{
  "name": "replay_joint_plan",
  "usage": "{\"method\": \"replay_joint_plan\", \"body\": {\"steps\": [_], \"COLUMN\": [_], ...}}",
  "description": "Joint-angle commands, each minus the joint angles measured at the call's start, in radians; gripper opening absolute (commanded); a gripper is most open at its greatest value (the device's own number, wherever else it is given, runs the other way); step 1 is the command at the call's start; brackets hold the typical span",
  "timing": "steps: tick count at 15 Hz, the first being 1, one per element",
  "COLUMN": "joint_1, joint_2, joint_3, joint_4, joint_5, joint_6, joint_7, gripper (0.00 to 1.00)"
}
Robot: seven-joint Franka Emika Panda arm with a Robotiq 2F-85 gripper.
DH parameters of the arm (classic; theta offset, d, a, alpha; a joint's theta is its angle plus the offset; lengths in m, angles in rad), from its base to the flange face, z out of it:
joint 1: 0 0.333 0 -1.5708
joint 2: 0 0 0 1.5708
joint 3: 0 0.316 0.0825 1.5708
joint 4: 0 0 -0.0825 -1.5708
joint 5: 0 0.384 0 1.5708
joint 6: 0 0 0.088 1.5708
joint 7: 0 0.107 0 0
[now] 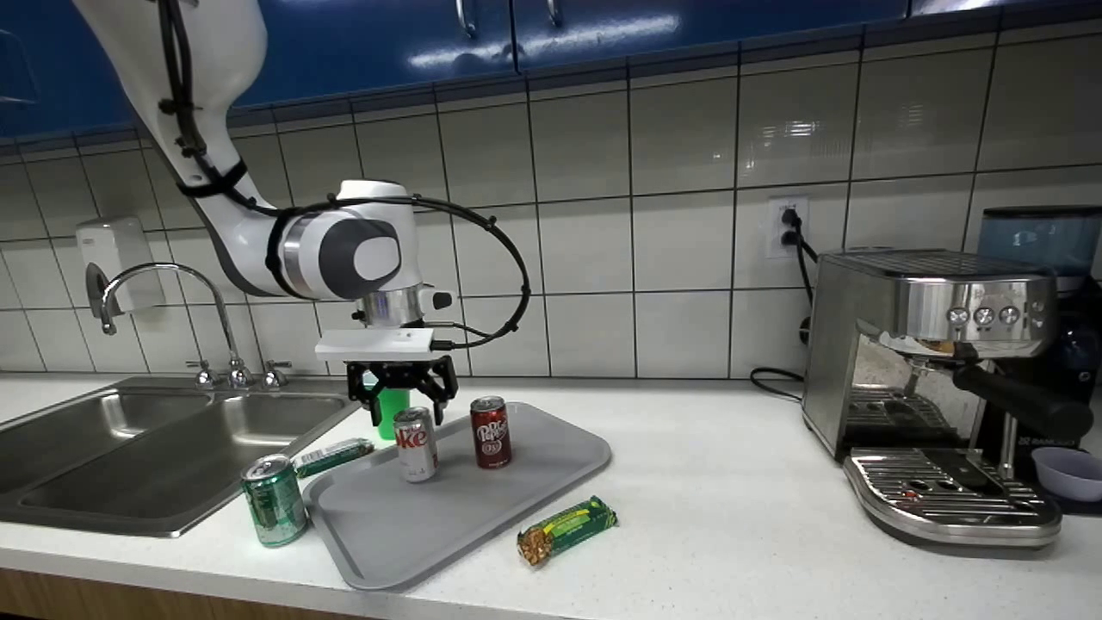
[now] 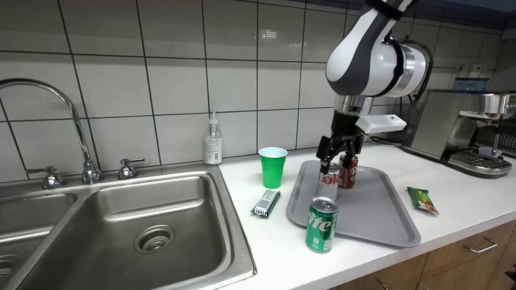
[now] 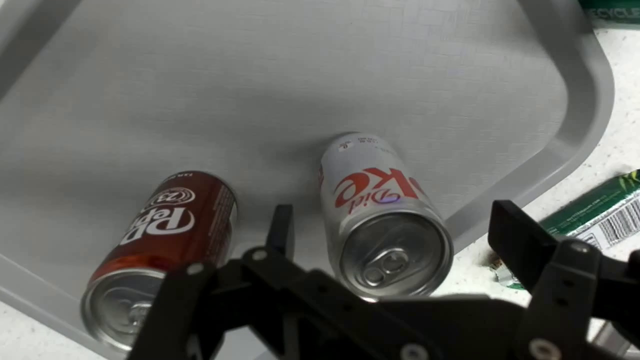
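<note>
My gripper [image 1: 407, 421] is open above the grey tray [image 1: 448, 521], fingers pointing down. Its fingertips stand either side of the upright silver Diet Coke can [image 1: 417, 452], with a gap on both sides in the wrist view [image 3: 377, 187]. Nothing is held. An upright dark red Dr Pepper can [image 1: 491, 435] stands on the tray beside it; in the wrist view [image 3: 175, 220] it is left of the left finger. A green Sprite can [image 2: 321, 229] stands on the counter by the tray's edge. A green-wrapped bar [image 2: 266, 203] and a green cup [image 2: 273, 169] are near the tray.
Another green-wrapped bar [image 1: 568, 529] lies on the white counter. A steel sink [image 2: 238, 241] with a curved faucet [image 2: 76, 121] adjoins the counter. A coffee machine [image 1: 938, 387] stands farther along. A pump bottle [image 2: 213, 143] is against the tiled wall.
</note>
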Motion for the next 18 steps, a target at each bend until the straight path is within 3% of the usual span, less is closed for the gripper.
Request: {"method": "replay_joint_plan", "body": {"steps": [1, 7, 8, 9, 13, 18], "joint_1": [-0.028, -0.026, -0.026, -0.026, -0.021, -0.026], "joint_2": [0.050, 0.088, 0.090, 0.091, 0.093, 0.056], "joint_3": [0.027, 0.030, 0.032, 0.034, 0.033, 0.046], "joint_4": [0.056, 0.093, 0.097, 0.100, 0.106, 0.092], "joint_5": [-0.054, -0.090, -0.092, -0.095, -0.107, -0.103], "joint_6": [0.008, 0.008, 0.010, 0.008, 0.006, -0.006], "joint_7": [0.050, 0.082, 0.086, 0.089, 0.104, 0.104], "gripper": [1.00, 1.00, 0.75, 0.73, 0.40, 0.38]}}
